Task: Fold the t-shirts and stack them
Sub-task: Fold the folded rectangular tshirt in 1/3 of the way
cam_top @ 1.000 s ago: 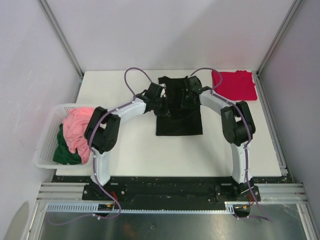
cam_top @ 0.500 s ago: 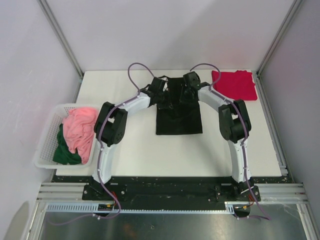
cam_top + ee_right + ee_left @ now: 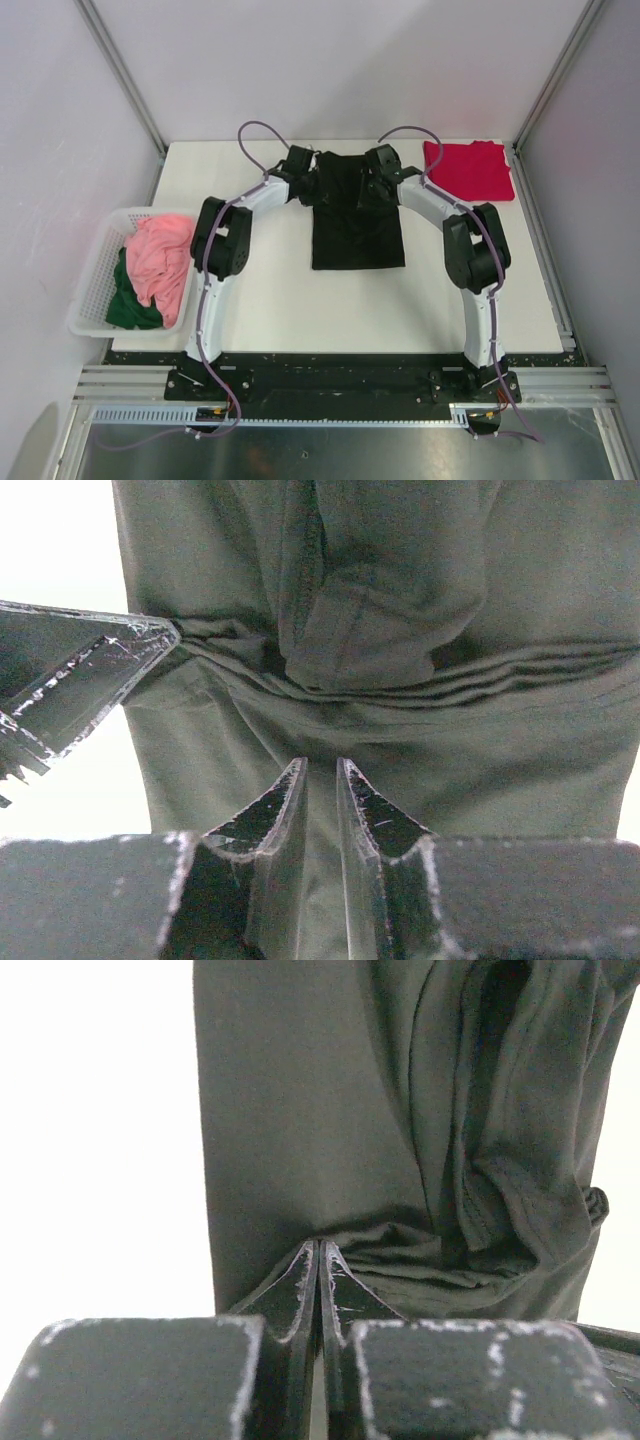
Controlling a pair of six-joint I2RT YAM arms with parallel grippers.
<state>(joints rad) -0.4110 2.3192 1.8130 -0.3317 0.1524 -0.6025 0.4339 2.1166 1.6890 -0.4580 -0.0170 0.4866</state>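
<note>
A black t-shirt (image 3: 357,235) lies laid out in a broad rectangle at the middle back of the table, its far end bunched. My left gripper (image 3: 314,178) is at that end's left edge, and in the left wrist view its jaws (image 3: 320,1243) are pinched on a wrinkled fold of the black t-shirt (image 3: 300,1110). My right gripper (image 3: 366,186) hovers over the same end. Its fingers (image 3: 320,762) stand slightly parted above the cloth (image 3: 450,730), holding nothing. A crimson t-shirt (image 3: 468,170) lies folded at the back right corner.
A white lattice basket (image 3: 92,290) at the left table edge holds a pink garment (image 3: 160,260) over a dark green one (image 3: 125,305). The left gripper's finger (image 3: 80,680) shows close by in the right wrist view. Frame posts stand at the back corners.
The left gripper has moved toward the back of the table along the black t-shirt's far end. The right jaws have parted a little, and the left jaws have stayed closed.
</note>
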